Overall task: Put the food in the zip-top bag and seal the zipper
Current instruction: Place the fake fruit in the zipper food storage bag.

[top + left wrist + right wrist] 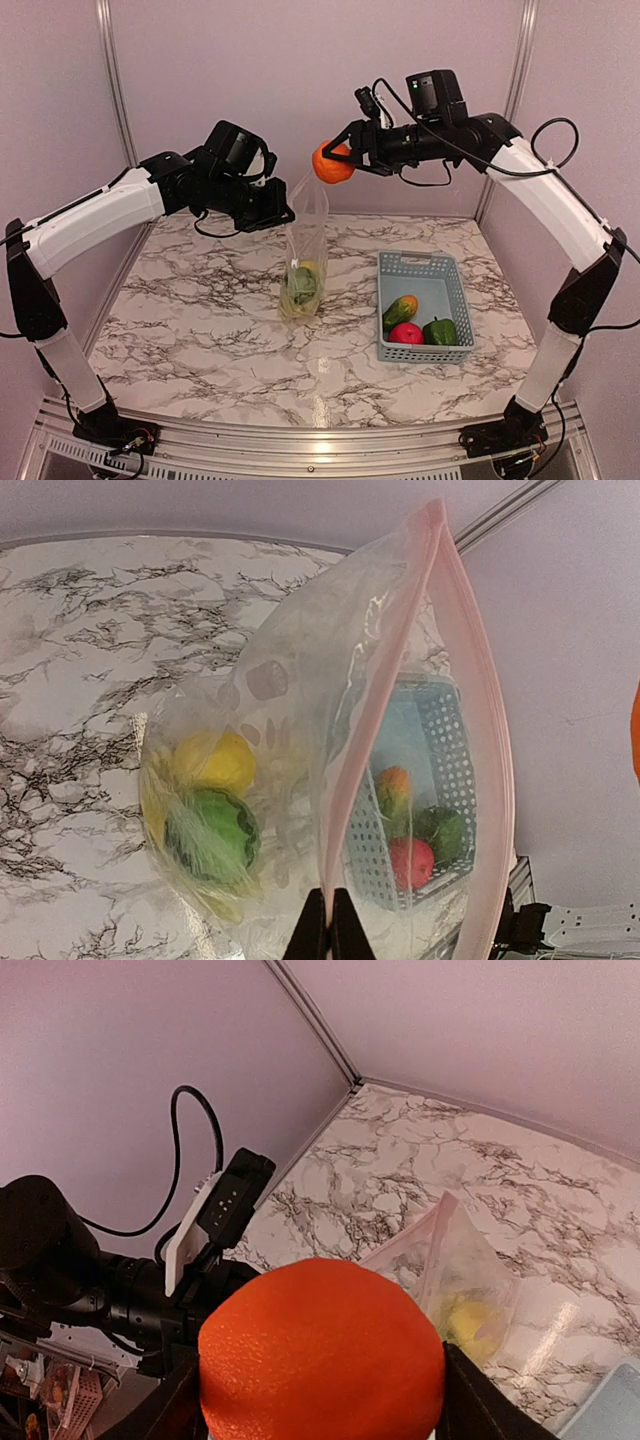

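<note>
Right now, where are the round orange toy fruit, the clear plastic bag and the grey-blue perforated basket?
round orange toy fruit (331, 167): top external view, its visible middle
clear plastic bag (307, 235): top external view, its bare side wall
grey-blue perforated basket (417, 263): top external view, its far wall

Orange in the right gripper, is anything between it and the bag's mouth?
Nothing visible blocks it. The right gripper holds the orange in open air just above the zip-top bag, whose mouth the left gripper pinches up by one zipper edge, lips parted.
</note>
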Action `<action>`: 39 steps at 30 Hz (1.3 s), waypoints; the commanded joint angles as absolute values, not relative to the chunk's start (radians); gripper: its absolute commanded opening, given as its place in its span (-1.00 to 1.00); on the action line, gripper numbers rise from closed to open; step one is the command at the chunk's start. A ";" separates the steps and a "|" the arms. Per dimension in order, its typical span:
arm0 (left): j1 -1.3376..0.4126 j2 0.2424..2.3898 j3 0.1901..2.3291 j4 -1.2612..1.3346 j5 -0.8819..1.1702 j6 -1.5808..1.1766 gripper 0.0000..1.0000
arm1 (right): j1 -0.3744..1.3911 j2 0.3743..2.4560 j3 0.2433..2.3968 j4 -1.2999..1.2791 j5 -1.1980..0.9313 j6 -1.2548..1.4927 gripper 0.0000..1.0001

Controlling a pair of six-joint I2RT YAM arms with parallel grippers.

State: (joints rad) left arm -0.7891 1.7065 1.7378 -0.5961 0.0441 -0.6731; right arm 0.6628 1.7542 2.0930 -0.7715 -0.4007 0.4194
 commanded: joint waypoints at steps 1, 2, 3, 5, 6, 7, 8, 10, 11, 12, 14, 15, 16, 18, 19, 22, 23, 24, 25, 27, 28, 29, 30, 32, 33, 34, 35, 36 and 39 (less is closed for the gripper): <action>-0.784 1.710 1.768 -0.598 0.050 -0.665 -1.00 | 0.706 1.791 2.121 -0.705 -0.441 0.425 0.23; -0.784 1.710 1.771 -0.597 0.052 -0.662 -1.00 | 0.712 1.799 2.121 -0.704 -0.441 0.423 0.23; -0.783 1.712 1.773 -0.597 0.053 -0.661 -1.00 | 0.716 1.805 2.119 -0.703 -0.439 0.421 0.22; -0.784 1.714 1.777 -0.597 0.057 -0.657 -1.00 | 0.723 1.819 2.115 -0.702 -0.440 0.416 0.22; -0.783 1.714 1.779 -0.597 0.057 -0.655 -1.00 | 0.723 1.825 2.111 -0.704 -0.440 0.414 0.22; -0.783 1.715 1.781 -0.598 0.057 -0.654 -1.00 | 0.723 1.830 2.107 -0.709 -0.438 0.410 0.22; -0.781 1.717 1.784 -0.598 0.058 -0.653 -1.00 | 0.723 1.835 2.106 -0.714 -0.431 0.404 0.22; -0.782 1.719 1.788 -0.598 0.059 -0.651 -1.00 | 0.723 1.842 2.099 -0.722 -0.420 0.392 0.21; -0.781 1.719 1.790 -0.598 0.060 -0.651 -1.00 | 0.723 1.845 2.097 -0.728 -0.416 0.386 0.21; -0.781 1.721 1.791 -0.598 0.061 -0.652 -1.00 | 0.723 1.848 2.097 -0.736 -0.411 0.381 0.21; -0.777 1.722 1.798 -0.598 0.066 -0.653 -1.00 | 0.724 1.859 2.104 -0.761 -0.392 0.368 0.21; -0.777 1.724 1.804 -0.598 0.071 -0.657 -1.00 | 0.725 1.863 2.109 -0.773 -0.384 0.360 0.21; -0.777 1.727 1.810 -0.599 0.074 -0.657 -1.00 | 0.725 1.866 2.113 -0.782 -0.377 0.353 0.21; -0.777 1.730 1.819 -0.599 0.075 -0.658 -1.00 | 0.727 1.875 2.121 -0.805 -0.361 0.339 0.21; -0.777 1.734 1.824 -0.598 0.075 -0.659 -1.00 | 0.730 1.882 2.133 -0.828 -0.352 0.330 0.21; -0.776 1.742 1.838 -0.599 0.079 -0.655 -1.00 | 0.751 1.907 2.182 -0.886 -0.301 0.294 0.21; -0.775 1.745 1.840 -0.599 0.081 -0.654 -1.00 | 0.759 1.919 2.200 -0.907 -0.281 0.282 0.21; -0.775 1.749 1.843 -0.598 0.083 -0.654 -1.00 | 0.767 1.929 2.220 -0.928 -0.260 0.270 0.22; -0.775 1.751 1.846 -0.598 0.085 -0.655 -1.00 | 0.777 1.942 2.240 -0.951 -0.238 0.254 0.22; -0.773 1.756 1.850 -0.601 0.089 -0.653 -1.00 | 0.796 1.970 2.288 -1.004 -0.173 0.233 0.23; -0.773 1.756 1.851 -0.600 0.090 -0.652 -1.00 | 0.804 1.985 2.312 -1.034 -0.138 0.226 0.23; -0.772 1.758 1.852 -0.600 0.092 -0.653 -1.00 | 0.809 1.997 2.332 -1.058 -0.109 0.221 0.23; -0.771 1.759 1.853 -0.601 0.093 -0.652 -1.00 | 0.810 2.006 2.344 -1.080 -0.086 0.220 0.23; -0.770 1.761 1.853 -0.602 0.095 -0.650 -1.00 | 0.810 2.009 2.342 -1.098 -0.049 0.219 0.23; -0.768 1.761 1.853 -0.603 0.096 -0.652 -1.00 | 0.811 2.008 2.333 -1.102 -0.035 0.220 0.24; -0.768 1.762 1.853 -0.602 0.097 -0.651 -1.00 | 0.810 2.005 2.324 -1.104 -0.023 0.222 0.24; -0.768 1.762 1.854 -0.602 0.097 -0.652 -1.00 | 0.810 2.005 2.317 -1.105 -0.016 0.222 0.25; -0.767 1.763 1.855 -0.603 0.099 -0.651 -1.00 | 0.811 2.003 2.313 -1.109 -0.006 0.226 0.27; -0.766 1.767 1.856 -0.603 0.098 -0.652 -1.00 | 0.811 2.004 2.319 -1.117 -0.005 0.230 0.41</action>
State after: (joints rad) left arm -0.7692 1.7485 1.8206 -0.6102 0.0830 -0.6655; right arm 0.8040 1.9972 2.3119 -1.0706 -0.0612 0.2344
